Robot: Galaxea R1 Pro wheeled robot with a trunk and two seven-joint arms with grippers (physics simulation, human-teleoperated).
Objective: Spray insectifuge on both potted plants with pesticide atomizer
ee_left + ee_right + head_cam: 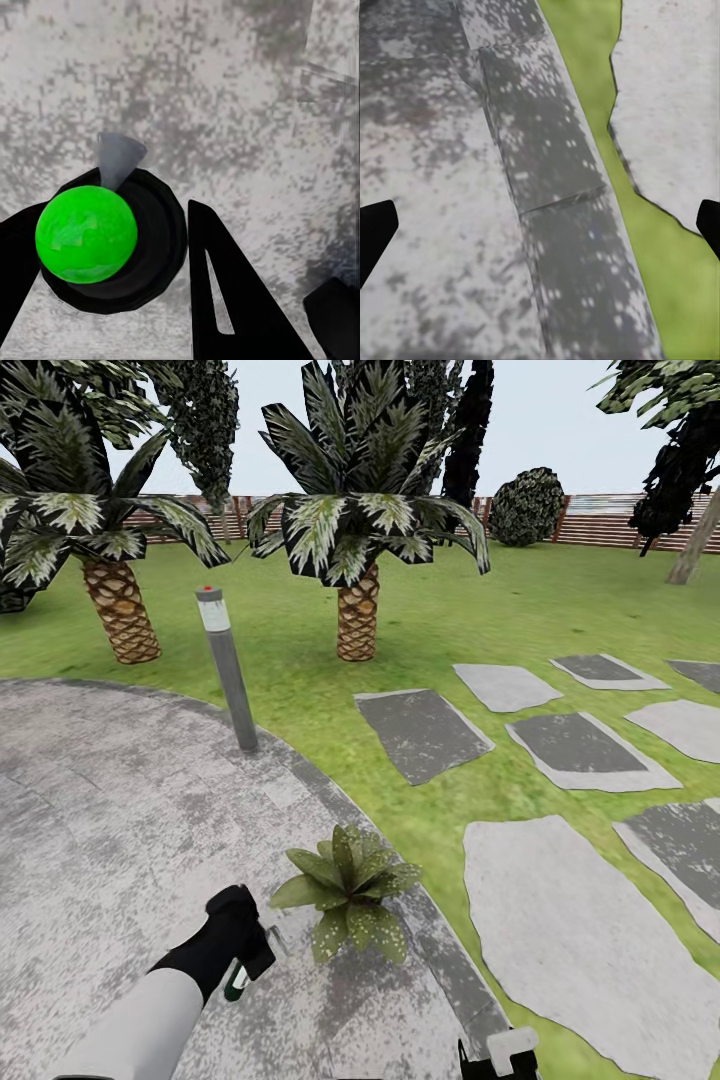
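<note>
Holding atomizer [237, 982] clamped in left gripper [243, 960], just beside potted plant [348, 890] at patio [110, 810] edge | right gripper [540, 225] fingers spread, empty | pickup done; spray coverage unconfirmed, second plant pending.

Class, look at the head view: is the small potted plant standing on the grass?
No, the potted plant stands on the paved patio near its edge, beside the left gripper.

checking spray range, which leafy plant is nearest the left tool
The low potted plant on the patio edge, just beside the left tool; both palms stand far back on the lawn.
</note>
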